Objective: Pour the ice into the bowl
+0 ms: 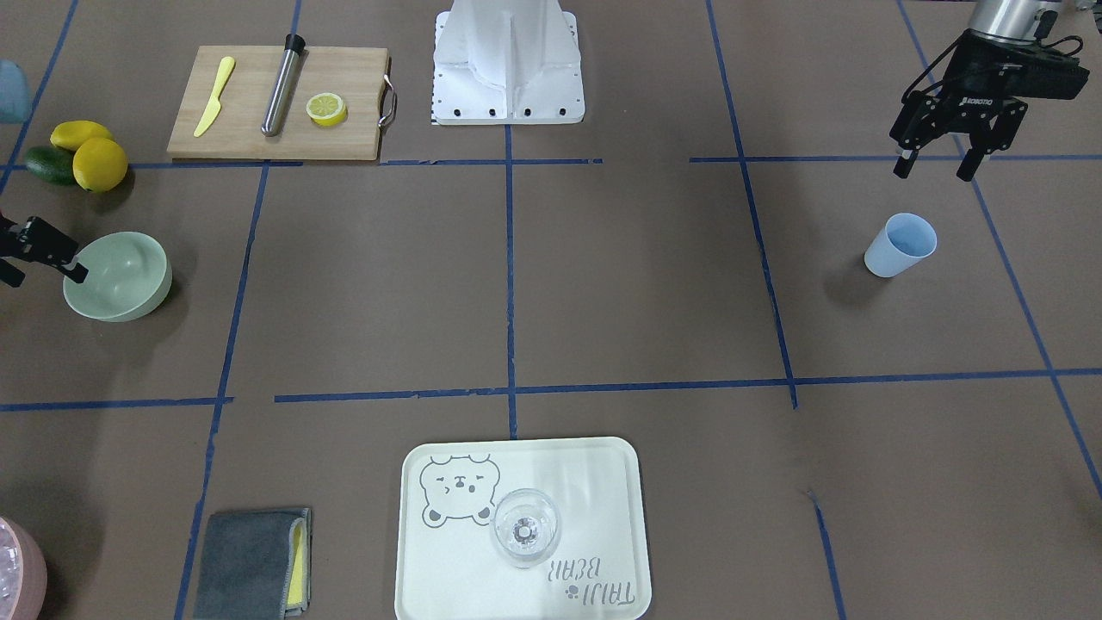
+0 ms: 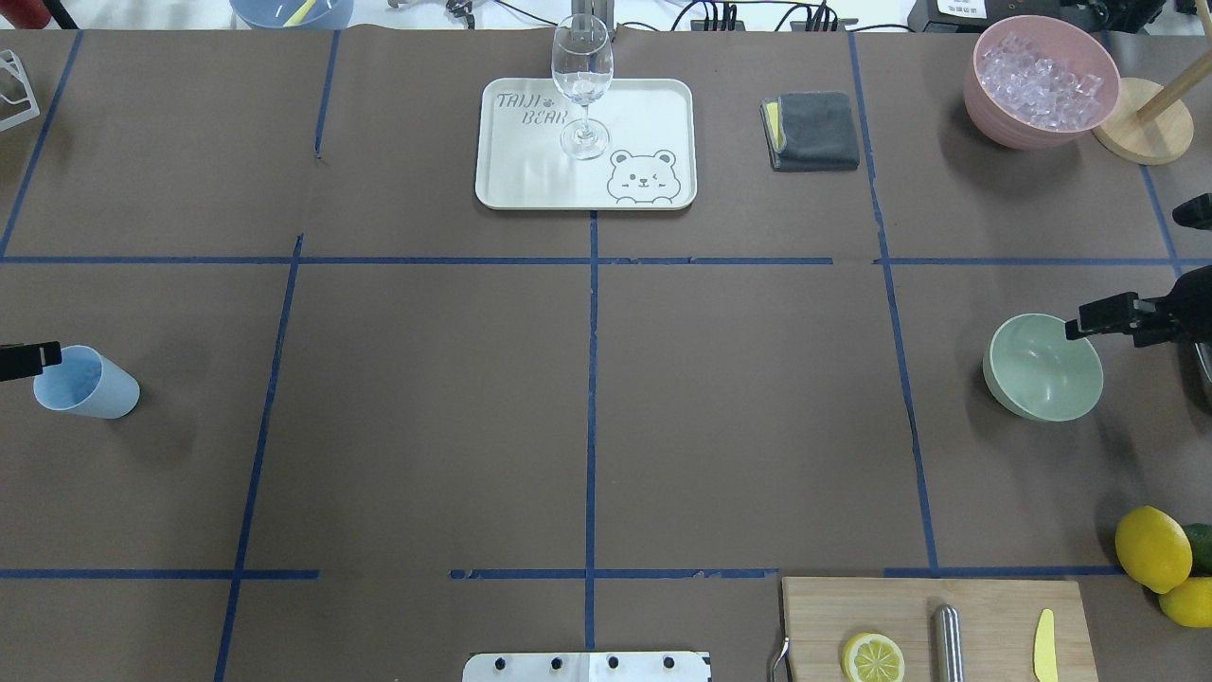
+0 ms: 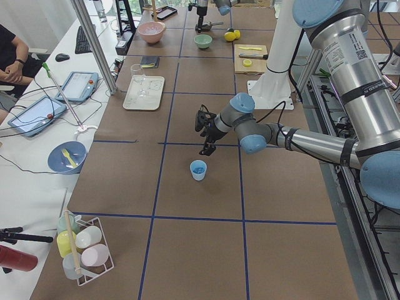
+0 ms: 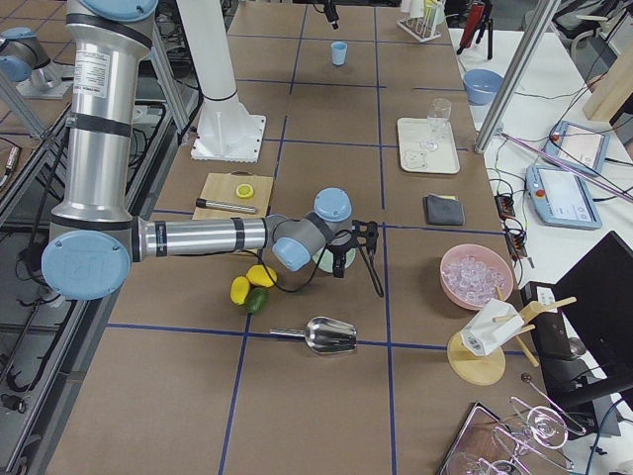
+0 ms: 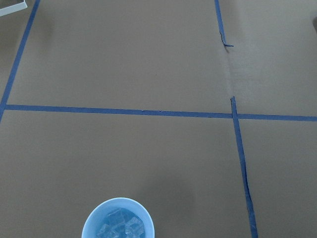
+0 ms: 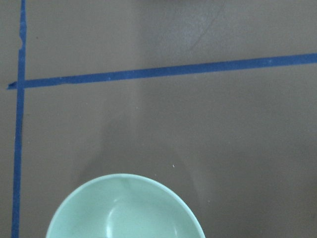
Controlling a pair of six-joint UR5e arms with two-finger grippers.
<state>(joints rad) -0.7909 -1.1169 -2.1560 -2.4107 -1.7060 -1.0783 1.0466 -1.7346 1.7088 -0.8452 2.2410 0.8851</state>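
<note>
The pale sage-green bowl [image 1: 120, 277] stands empty at the table's right end and also shows in the overhead view [image 2: 1042, 367]. My right gripper [image 1: 43, 275] is open beside the bowl's outer rim, with one finger [image 2: 1098, 317] at the rim. The light blue cup [image 1: 900, 245] stands at the left end; the left wrist view shows several clear ice cubes [image 5: 119, 227] inside it. My left gripper [image 1: 935, 170] is open and empty, hovering above the cup on the robot's side.
A pink container of ice [image 2: 1037, 80] and a wooden stand [image 2: 1141, 133] are at the far right. A tray [image 2: 653, 114] holds a clear glass [image 2: 581, 85]; a grey cloth [image 2: 812, 130] lies beside it. A cutting board [image 1: 275, 103], lemons [image 1: 96, 162] and a metal scoop [image 4: 331, 336] lie near the bowl.
</note>
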